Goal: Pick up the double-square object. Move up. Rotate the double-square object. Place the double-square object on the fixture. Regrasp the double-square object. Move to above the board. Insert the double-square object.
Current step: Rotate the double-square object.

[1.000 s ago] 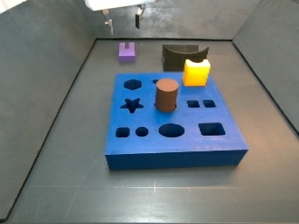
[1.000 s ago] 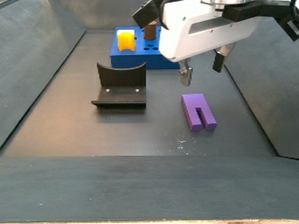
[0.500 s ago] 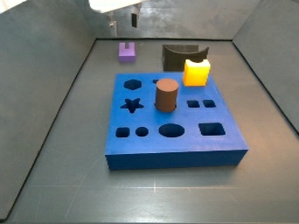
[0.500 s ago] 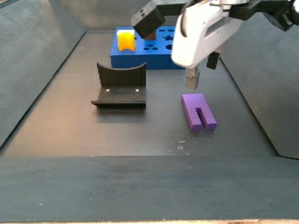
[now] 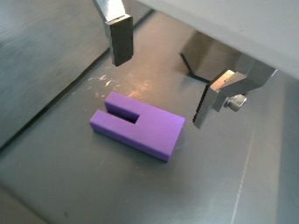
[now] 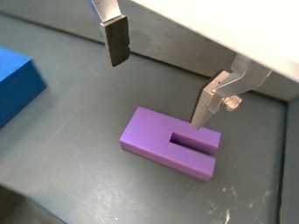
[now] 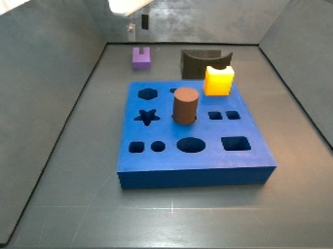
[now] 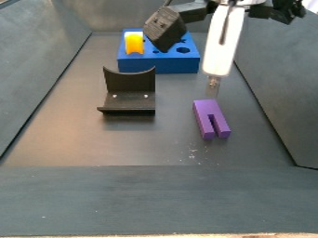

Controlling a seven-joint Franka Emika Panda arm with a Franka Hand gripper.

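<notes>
We start with the board [image 7: 196, 131], the big blue slab mid-floor, with a yellow block [image 7: 219, 80] and a brown cylinder [image 7: 185, 106] standing in it; beyond it in one side view sits the fixture [image 8: 126, 93], dark and empty, well apart from the block [image 8: 213, 118] we want; that purple block lies flat on the floor near the wall, a slot cut into one end, clear of everything else. The gripper [image 5: 163, 74] hangs just above it with its fingers [image 6: 115, 40] spread wide and nothing between them; in both wrist views the block sits under the gap, touched by neither pad. We judge the block light and rigid, with smooth matte faces that should hold well against the dark pads; no fragility to fear, though a light piece can skid on the floor if one finger lands first. We would close across the two long plain sides, toward the solid end rather than the slotted prongs, and centre the jaws before descending.
</notes>
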